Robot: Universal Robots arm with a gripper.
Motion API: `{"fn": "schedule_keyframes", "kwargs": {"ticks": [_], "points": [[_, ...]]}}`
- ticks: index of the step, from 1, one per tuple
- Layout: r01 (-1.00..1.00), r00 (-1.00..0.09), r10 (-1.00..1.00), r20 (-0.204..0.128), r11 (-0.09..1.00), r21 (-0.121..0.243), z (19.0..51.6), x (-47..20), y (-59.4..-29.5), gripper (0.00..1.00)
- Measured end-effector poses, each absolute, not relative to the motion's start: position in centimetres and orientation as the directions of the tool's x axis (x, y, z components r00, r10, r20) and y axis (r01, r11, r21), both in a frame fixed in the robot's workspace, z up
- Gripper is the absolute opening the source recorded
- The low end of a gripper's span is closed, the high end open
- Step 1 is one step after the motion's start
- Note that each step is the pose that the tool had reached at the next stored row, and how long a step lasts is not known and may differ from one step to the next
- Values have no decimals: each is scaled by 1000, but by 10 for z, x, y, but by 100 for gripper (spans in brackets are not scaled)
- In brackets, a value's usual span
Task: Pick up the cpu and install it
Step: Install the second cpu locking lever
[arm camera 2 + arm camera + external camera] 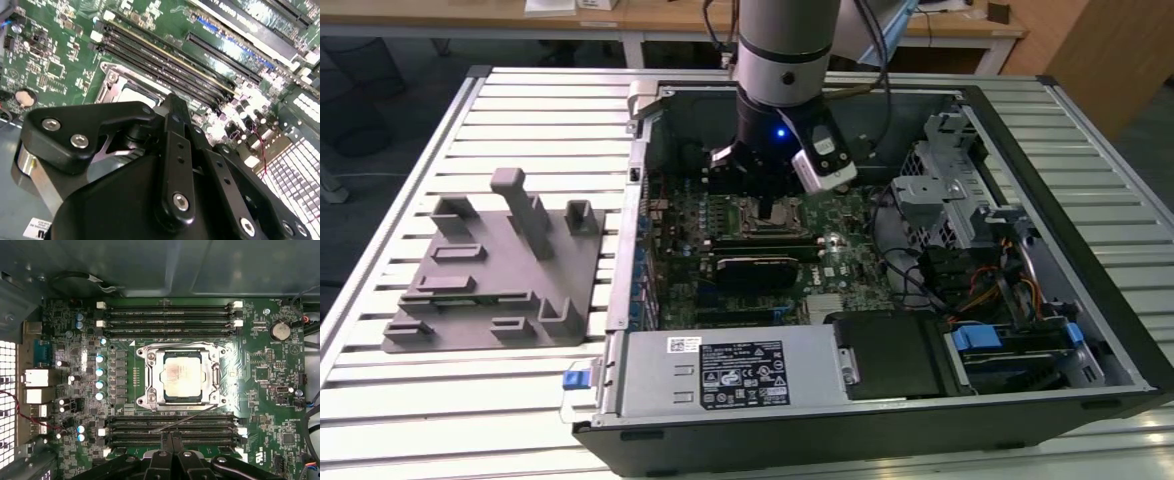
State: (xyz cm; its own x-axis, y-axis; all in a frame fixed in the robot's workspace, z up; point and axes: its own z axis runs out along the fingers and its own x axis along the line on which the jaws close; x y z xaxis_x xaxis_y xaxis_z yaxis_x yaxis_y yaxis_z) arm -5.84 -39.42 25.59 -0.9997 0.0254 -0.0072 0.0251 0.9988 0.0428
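Inside the computer case, the cpu sits in its motherboard socket below the gripper, its fingers pressed together, empty.

The arm was a glossy silver-grey cylinder ending in a black wrist section with a small blue light. A white-and-black camera module was mounted beside that light. The gripper was matte black, with silver screw heads along its linkages.

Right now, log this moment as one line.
end effector: shut, empty | pale silver-grey square cpu: seated in motherboard socket | arm: above socket inside open case
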Motion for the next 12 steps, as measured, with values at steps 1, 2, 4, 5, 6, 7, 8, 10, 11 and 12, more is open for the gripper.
{"fn": "schedule_keyframes", "kwargs": {"ticks": [1, 2, 4, 5, 6, 7, 8, 10, 11, 12], "points": [[25, -1000, 25, -7, 999, 43, 256, -58, -394, 11], [25, -1000, 25, -7, 999, 43, 255, -58, -394, 11], [25, -1000, 25, -7, 999, 43, 254, -58, -394, 11], [25, -1000, 25, -7, 999, 42, 254, -58, -394, 11], [25, -1000, 25, -7, 999, 43, 254, -58, -394, 11], [25, -1000, 25, -7, 999, 43, 253, -58, -394, 11], [25, -1000, 25, -7, 999, 43, 252, -58, -394, 11], [25, -1000, 25, -7, 999, 43, 250, -58, -394, 11], [25, -1000, 25, -7, 999, 43, 248, -58, -394, 11], [25, -1000, 25, -7, 999, 43, 248, -58, -393, 11]]}}
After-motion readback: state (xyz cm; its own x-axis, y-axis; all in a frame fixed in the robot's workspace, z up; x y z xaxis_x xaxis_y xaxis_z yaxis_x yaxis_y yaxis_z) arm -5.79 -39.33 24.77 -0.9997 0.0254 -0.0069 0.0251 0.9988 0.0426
